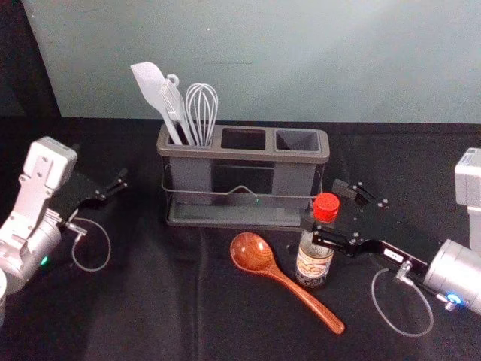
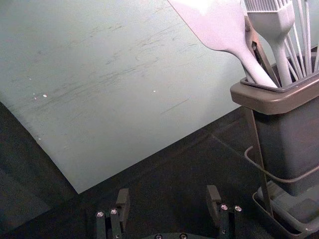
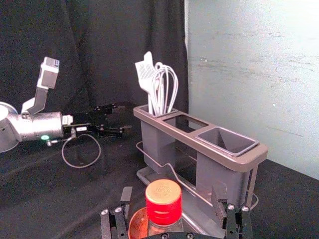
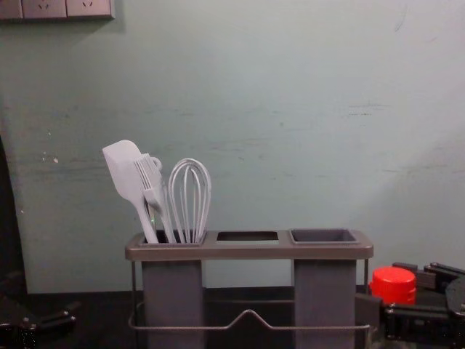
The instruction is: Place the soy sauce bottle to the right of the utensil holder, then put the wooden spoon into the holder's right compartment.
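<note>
Have the right end effector (image 1: pixel 324 205) spread wide around the soy sauce bottle (image 1: pixel 314 262) — gripping nothing, with a gap either side of the red cap (image 3: pixel 163 199). Can see the bottle upright on the black surface (image 1: pixel 150 308), near the front right of the utensil holder (image 1: pixel 243 156). Find the wooden spoon (image 1: pixel 254 253) lying with bowl left of the bottle, handle slanting past its front. See the spatula (image 1: pixel 150 81) and whisk (image 1: pixel 201 109) in the left compartment — and the left end effector (image 1: pixel 115 187) wide open, empty, left of the holder.

Holder (image 2: pixel 271 103) cut off, left wrist view
</note>
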